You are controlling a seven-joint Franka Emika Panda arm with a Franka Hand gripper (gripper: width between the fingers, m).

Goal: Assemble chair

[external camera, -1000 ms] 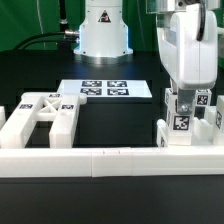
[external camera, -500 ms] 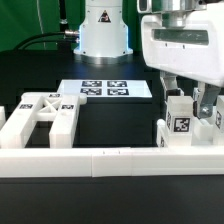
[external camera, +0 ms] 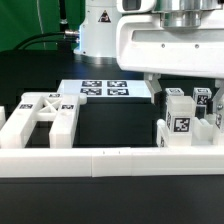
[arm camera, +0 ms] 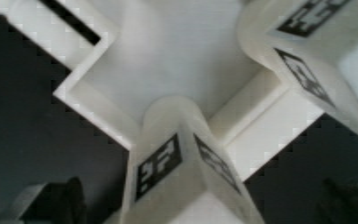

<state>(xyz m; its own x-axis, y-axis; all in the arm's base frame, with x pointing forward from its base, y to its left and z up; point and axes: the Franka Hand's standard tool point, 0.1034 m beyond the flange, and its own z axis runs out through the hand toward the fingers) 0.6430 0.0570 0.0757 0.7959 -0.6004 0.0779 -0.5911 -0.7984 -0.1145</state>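
Note:
In the exterior view, a white chair panel (external camera: pixel 166 135) lies at the right with tagged square legs (external camera: pixel 181 115) standing on it. A second leg (external camera: pixel 203 99) stands behind. My gripper (external camera: pixel 186 95) hangs over them, broad side to the camera, one finger on each side of the front leg. In the wrist view the gripper (arm camera: pixel 194 205) is open. Its dark fingertips (arm camera: pixel 51 200) sit well apart from the tagged leg (arm camera: pixel 176 160) between them. The panel (arm camera: pixel 176 50) and another tagged leg (arm camera: pixel 309 60) lie beyond. The cross-braced frame (external camera: pixel 40 115) rests at the exterior view's left.
A long low white rail (external camera: pixel 100 160) runs across the front. The marker board (external camera: pixel 105 89) lies flat at the middle back. The robot base (external camera: pixel 100 30) stands behind it, with cables at the back left.
The hand has turned about its vertical axis, from narrow side to broad side, and opened. The legs and panel have not moved.

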